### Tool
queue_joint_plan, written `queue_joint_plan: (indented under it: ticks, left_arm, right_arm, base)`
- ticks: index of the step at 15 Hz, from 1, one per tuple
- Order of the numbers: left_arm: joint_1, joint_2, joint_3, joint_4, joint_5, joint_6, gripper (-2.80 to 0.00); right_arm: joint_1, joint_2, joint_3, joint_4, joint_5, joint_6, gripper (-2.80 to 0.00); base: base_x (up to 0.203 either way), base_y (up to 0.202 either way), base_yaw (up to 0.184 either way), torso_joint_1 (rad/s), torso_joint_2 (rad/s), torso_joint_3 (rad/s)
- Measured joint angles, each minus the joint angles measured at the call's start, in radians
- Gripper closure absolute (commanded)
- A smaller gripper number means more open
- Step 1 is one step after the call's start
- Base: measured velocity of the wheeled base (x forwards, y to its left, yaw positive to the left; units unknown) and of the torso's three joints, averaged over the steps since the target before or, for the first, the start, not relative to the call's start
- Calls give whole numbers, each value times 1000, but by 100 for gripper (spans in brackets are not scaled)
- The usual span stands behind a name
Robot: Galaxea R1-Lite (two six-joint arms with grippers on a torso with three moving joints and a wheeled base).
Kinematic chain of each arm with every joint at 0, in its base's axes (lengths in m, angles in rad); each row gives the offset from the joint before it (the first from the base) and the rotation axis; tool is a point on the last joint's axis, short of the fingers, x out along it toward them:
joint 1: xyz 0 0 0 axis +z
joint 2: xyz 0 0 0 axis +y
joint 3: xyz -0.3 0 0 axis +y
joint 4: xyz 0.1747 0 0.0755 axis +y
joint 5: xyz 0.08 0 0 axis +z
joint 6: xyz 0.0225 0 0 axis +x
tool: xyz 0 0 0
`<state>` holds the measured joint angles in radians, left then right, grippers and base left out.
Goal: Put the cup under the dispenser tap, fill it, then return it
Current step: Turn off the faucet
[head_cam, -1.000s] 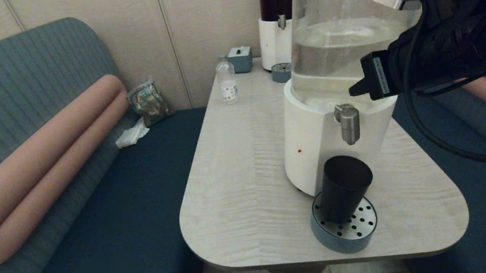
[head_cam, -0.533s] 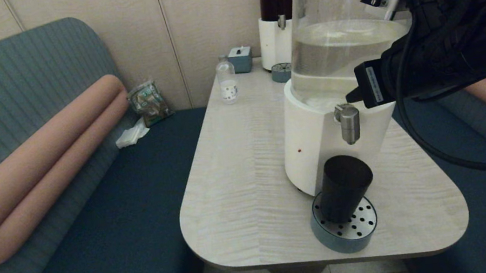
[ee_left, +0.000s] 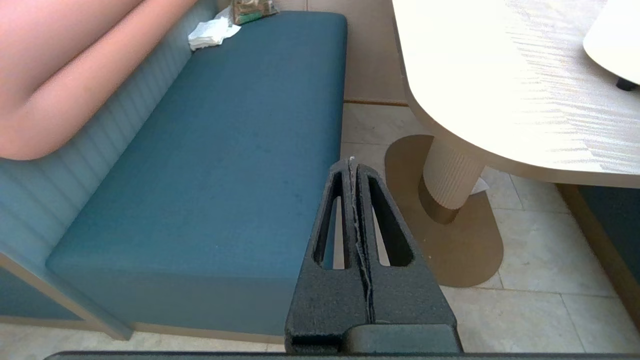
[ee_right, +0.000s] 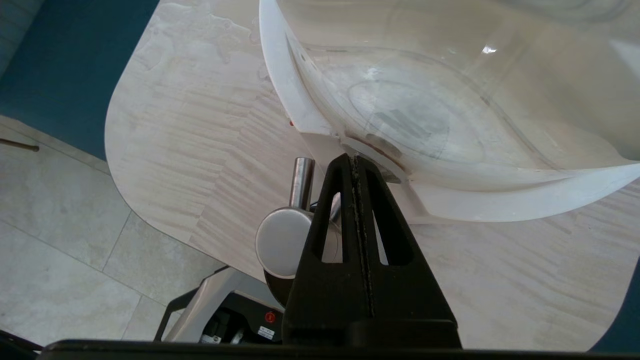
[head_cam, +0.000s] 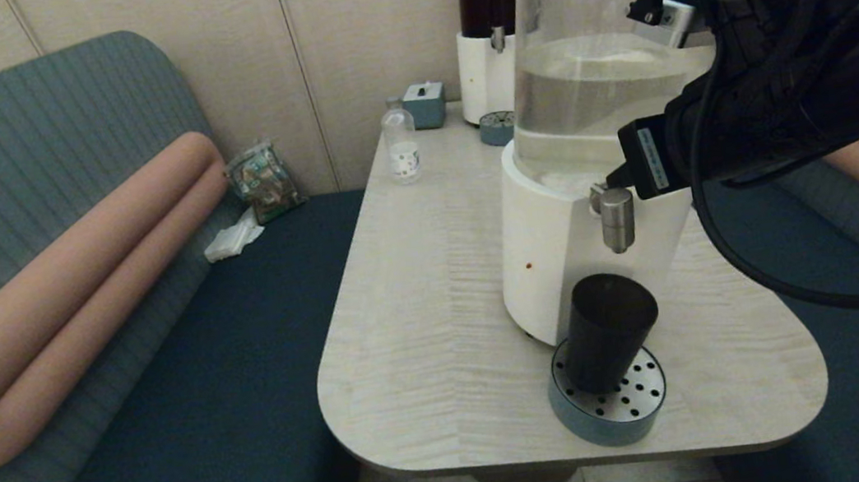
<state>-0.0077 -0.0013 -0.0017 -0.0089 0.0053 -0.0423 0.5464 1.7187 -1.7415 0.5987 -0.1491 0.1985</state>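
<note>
The big white-based dispenser (head_cam: 578, 172) is crowding the table (head_cam: 423, 316), its clear tank sitting right against the right gripper (head_cam: 614, 177), fingers pressed together and holding nothing, tips beside the dispenser tap (head_cam: 616, 218). The cup (head_cam: 607, 329) is standing well below on the drip tray (head_cam: 613, 407). Only the left wrist view is showing the left gripper (ee_left: 352, 167), clamped empty over the bench (ee_left: 225, 150).

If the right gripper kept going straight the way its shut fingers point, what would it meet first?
Probably the dispenser: the right gripper, shut, aims at the white base rim just behind the dispenser tap. Its tip already looks very near; contact cannot be told.
</note>
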Motion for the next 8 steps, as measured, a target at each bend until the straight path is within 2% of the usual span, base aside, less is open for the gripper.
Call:
queue_joint_plan:
  ticks: [8]
  left_arm:
    - [0, 0, 0, 0, 0, 0, 0]
  right_arm:
    - [4, 1, 13, -1, 50, 1, 0]
  base:
    - [0, 0, 0, 0, 0, 0]
